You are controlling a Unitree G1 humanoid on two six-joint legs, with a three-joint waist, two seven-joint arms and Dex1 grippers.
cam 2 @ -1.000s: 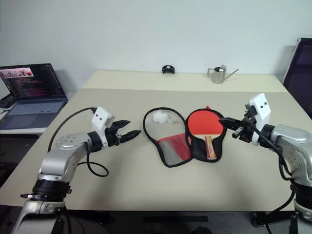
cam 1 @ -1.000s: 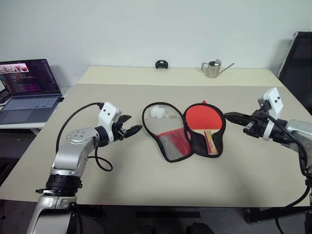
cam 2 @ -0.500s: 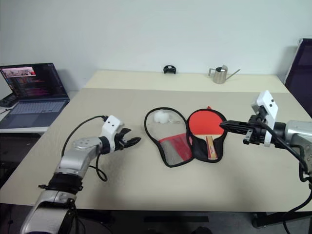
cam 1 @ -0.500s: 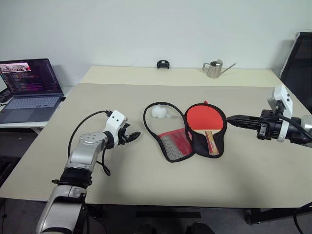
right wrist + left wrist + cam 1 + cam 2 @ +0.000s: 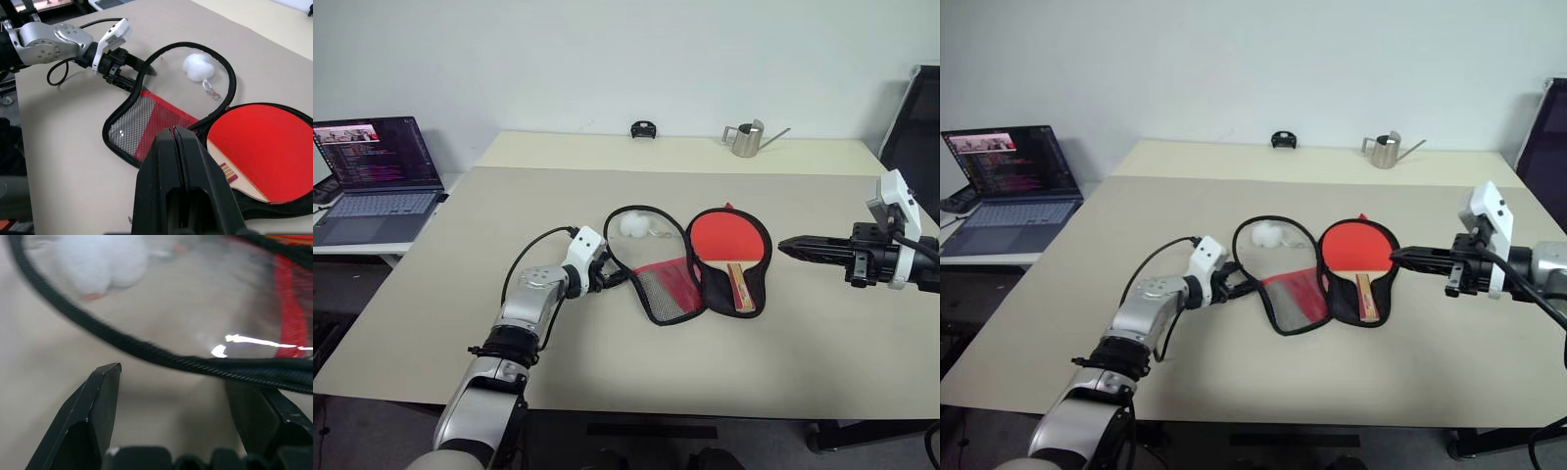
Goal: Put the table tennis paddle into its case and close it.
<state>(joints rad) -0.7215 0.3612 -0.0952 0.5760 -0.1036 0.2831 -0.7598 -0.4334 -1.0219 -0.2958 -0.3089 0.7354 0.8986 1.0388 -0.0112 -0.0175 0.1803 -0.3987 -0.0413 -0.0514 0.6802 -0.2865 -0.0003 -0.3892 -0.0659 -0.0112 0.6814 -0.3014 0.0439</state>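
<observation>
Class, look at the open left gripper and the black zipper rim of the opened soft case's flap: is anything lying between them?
Nothing visible does. The left gripper has its open jaws at the black rim of the case, with only bare table around it. The white pull charm lies farther back, inside the flap's outline.

Left gripper [image 5: 615,278] lies low at the case's [image 5: 656,257] open rim, jaws apart; right gripper [image 5: 787,246] hovers beside the case, jaws closed.
</observation>
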